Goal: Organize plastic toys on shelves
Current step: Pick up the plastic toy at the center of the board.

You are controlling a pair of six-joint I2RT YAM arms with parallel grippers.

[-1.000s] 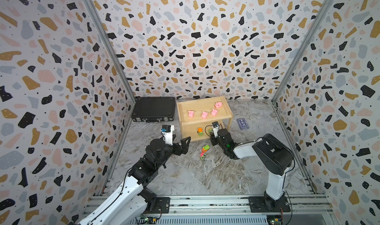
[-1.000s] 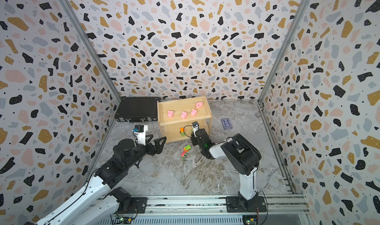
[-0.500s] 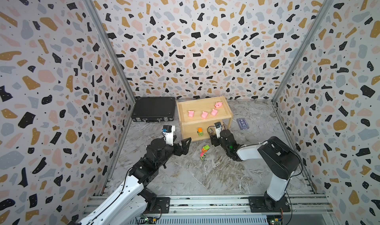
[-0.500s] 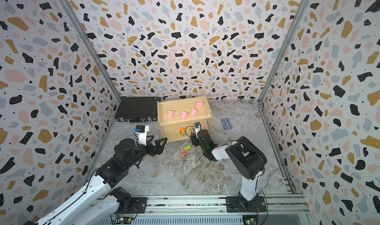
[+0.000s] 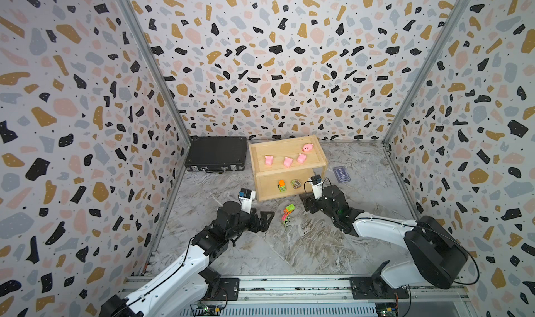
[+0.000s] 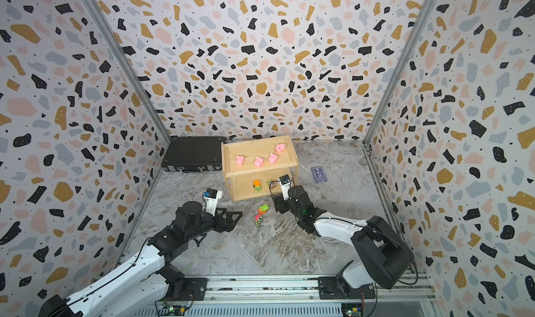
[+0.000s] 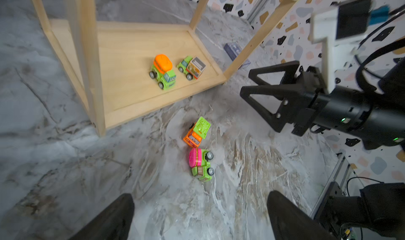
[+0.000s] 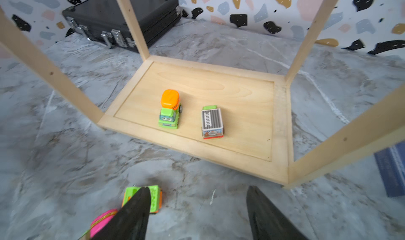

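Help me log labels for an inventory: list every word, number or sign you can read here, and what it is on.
No text can be read.
White emblem on the blue box: too small to read.
Printed side sticker on the grey-roofed truck: blurred.
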